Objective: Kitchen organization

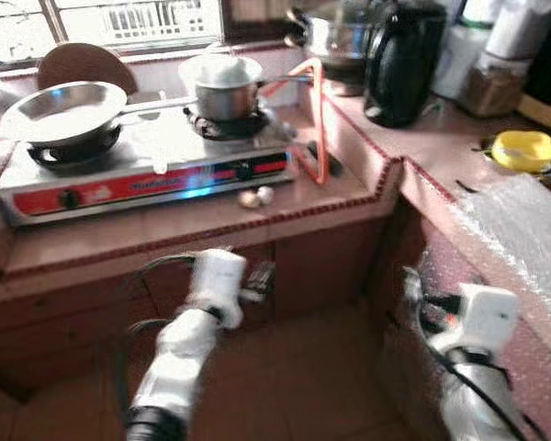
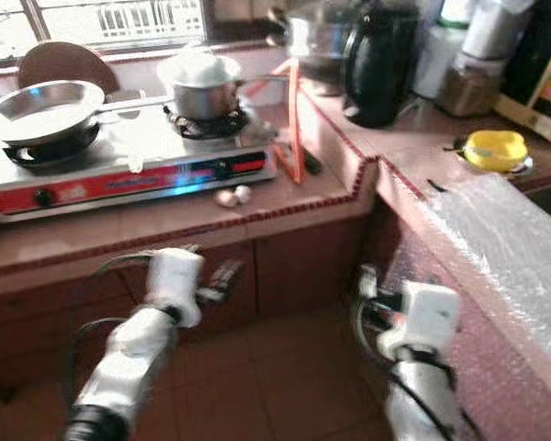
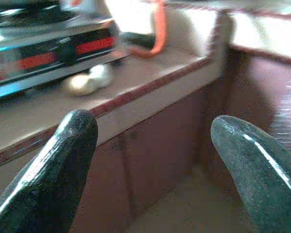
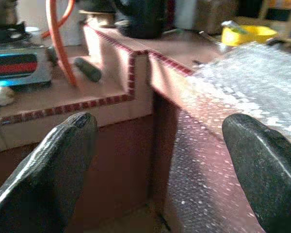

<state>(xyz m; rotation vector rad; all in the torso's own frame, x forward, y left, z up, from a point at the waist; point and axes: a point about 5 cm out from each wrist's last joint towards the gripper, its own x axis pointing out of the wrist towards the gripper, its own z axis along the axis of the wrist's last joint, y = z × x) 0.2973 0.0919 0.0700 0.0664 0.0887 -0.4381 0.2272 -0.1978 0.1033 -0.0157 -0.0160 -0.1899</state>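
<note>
- Both arms are hanging low before the counter (image 1: pixel 165 225); the left gripper (image 3: pixel 150 160) and right gripper (image 4: pixel 160 160) are each gaping wide and carrying nothing.
- No target is singled out yet; likely candidates are lying on the counter: two pale cloves (image 1: pixel 256 197) just in front of the stove (image 1: pixel 138 170).
- I'd advise stopping first, since the views are blurring, then reaching from above.
- A shiny steel pan (image 1: pixel 60 110) and pot (image 1: pixel 222 87) are sitting on the burners.
- Crinkly bubble wrap (image 1: pixel 523 230) is draping the right ledge, near a yellow dish (image 1: pixel 523 150).
</note>
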